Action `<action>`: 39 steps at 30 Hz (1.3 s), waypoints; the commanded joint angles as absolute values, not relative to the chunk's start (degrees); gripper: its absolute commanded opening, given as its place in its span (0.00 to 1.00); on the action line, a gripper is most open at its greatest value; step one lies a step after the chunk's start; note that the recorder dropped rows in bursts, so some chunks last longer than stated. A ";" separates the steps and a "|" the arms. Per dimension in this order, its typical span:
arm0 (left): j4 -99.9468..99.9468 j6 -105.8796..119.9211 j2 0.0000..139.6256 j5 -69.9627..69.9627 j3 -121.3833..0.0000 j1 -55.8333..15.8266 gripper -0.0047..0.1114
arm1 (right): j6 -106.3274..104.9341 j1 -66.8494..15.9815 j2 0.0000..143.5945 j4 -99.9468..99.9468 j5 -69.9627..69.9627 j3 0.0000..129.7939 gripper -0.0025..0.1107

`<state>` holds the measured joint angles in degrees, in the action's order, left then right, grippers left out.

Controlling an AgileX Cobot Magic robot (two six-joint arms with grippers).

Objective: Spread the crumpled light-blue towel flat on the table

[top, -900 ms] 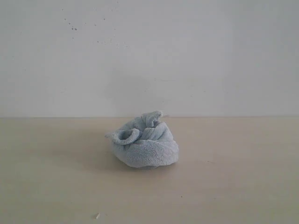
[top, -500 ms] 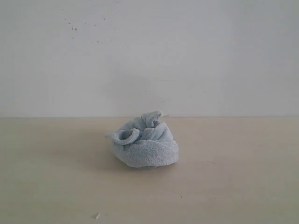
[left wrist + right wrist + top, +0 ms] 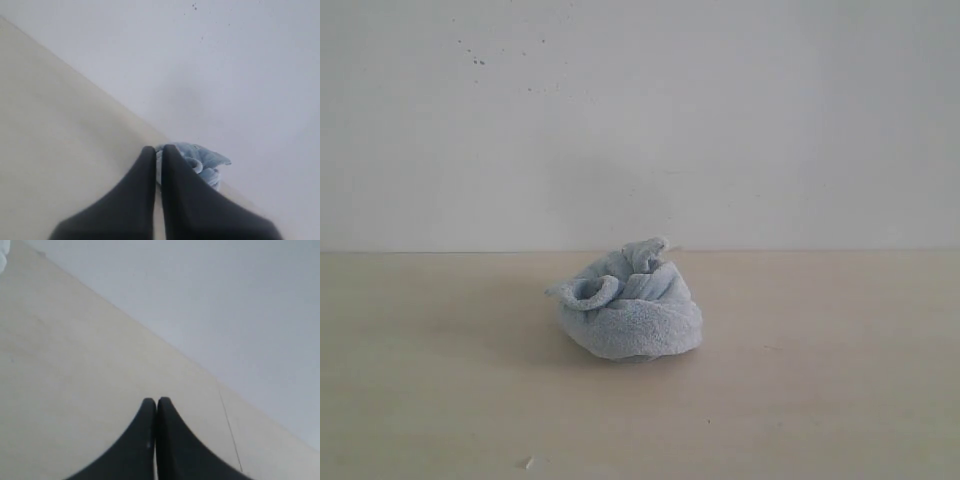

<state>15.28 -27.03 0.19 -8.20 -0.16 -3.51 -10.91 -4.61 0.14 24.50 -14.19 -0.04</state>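
Note:
The light-blue towel [image 3: 628, 305] lies crumpled in a rounded heap on the beige table [image 3: 820, 400], near the wall and about mid-width. Neither arm shows in the exterior view. In the left wrist view the towel [image 3: 200, 161] peeks out beyond the dark fingertips of my left gripper [image 3: 158, 150], which is shut and empty, some way short of the cloth. My right gripper [image 3: 156, 401] is shut too, with nothing between its fingers, over bare table [image 3: 75, 365]; only a bit of the towel shows at the top left corner of that view.
A white wall [image 3: 640, 120] with a few dark specks rises right behind the table's far edge. A small pale crumb [image 3: 529, 462] lies on the table near the front. A thin dark seam line [image 3: 229, 430] crosses the table in the right wrist view.

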 commanded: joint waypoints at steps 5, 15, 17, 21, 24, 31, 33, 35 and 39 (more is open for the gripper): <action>23.40 -29.08 0.00 -4.97 0.00 -3.35 0.07 | 15.25 -4.66 0.00 24.49 25.27 0.00 0.02; 29.64 -7.15 9.34 49.24 -23.25 -3.35 0.07 | 19.92 -4.66 4.73 -32.06 49.08 23.84 0.02; 23.57 0.61 15.44 39.97 -30.44 -3.35 0.07 | 6.14 -4.66 10.80 -29.39 41.99 28.37 0.02; -3.35 4.67 39.64 12.95 -44.45 -3.35 0.07 | -22.68 -4.66 33.75 -24.53 26.03 35.16 0.02; -10.12 5.15 61.48 -16.67 -55.20 -3.35 0.07 | -41.43 -4.54 54.14 -25.18 14.62 36.77 0.02; 18.84 30.28 92.03 -41.26 -68.77 -12.07 0.07 | -35.05 -4.54 87.20 -24.92 -45.38 47.89 0.02; 22.08 42.90 94.57 -33.05 -68.77 -15.73 0.07 | -33.30 -4.54 89.60 -25.18 -50.31 48.30 0.02; 22.42 52.93 96.85 -23.30 -68.77 -18.09 0.11 | -33.09 -4.54 89.82 -26.69 -51.39 48.30 0.02; 35.14 53.66 100.21 -11.71 -68.77 -18.51 0.32 | -32.94 -4.54 89.82 -31.82 -49.87 48.30 0.02</action>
